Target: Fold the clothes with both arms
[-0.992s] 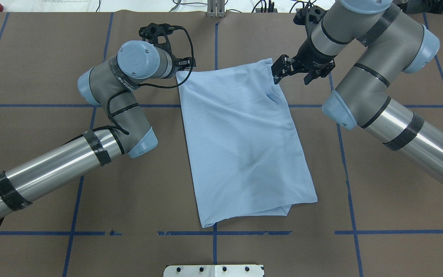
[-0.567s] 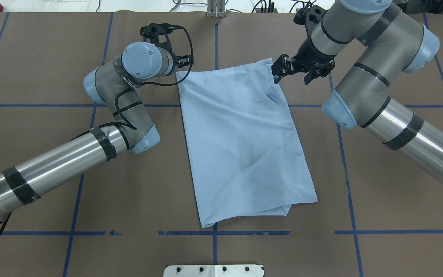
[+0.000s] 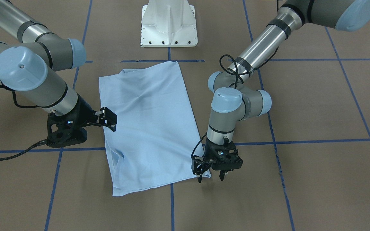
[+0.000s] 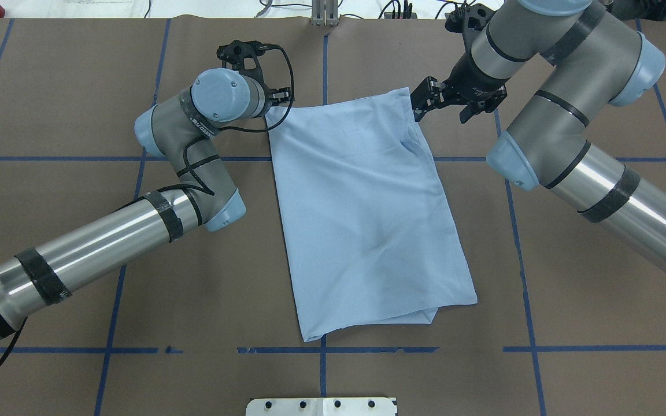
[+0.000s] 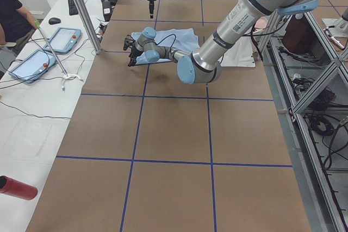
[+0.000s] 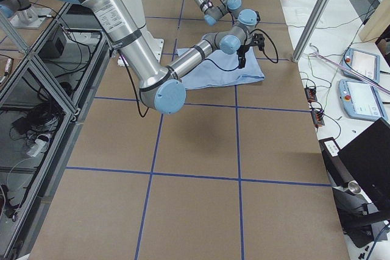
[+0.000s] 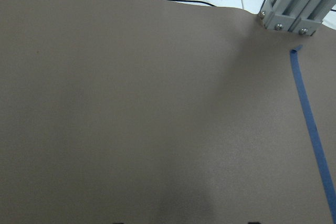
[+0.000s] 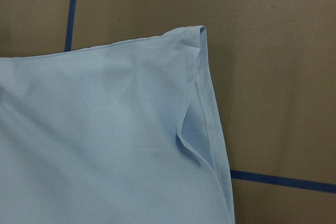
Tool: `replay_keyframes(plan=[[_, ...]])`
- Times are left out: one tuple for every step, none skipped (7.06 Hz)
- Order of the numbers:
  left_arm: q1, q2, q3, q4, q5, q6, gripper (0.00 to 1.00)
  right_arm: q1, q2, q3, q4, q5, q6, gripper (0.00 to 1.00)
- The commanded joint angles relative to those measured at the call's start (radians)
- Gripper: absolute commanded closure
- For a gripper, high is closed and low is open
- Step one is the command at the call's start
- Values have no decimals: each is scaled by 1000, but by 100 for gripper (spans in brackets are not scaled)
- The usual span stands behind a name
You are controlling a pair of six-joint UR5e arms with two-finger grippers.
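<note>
Plain light blue T-shirt (image 4: 367, 214); brown table (image 4: 570, 260) gridded with blue tape lines (image 4: 67, 349).

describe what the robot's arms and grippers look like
The left arm and right arm match: shiny silver tubes, matte grey joint housings with light blue round caps, black bands wrapped around the tubes, and small dark lettering on the grey parts. The left gripper and right gripper are black, with two fingers each. A black cable runs loosely along each wrist.

left claw (image 3: 210, 177): jaws apart, pointing down; right claw (image 4: 440, 114): jaws apart
</note>
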Motion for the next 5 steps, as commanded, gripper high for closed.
replay_keyframes(plan=[[4, -1, -5, -1, -8, 0, 18, 2, 0, 0, 0, 1, 0, 0], [4, -1, -10, 1, -14, 0, 18, 2, 0, -2, 0, 1, 0, 0], [12, 2, -10, 1, -28, 0, 18, 2, -1, -2, 0, 1, 0, 0], [13, 2, -12, 1, -28, 0, 18, 2, -1, -2, 0, 1, 0, 0], [16, 5, -22, 4, -30, 0, 19, 2, -1, -2, 0, 1, 0, 0]])
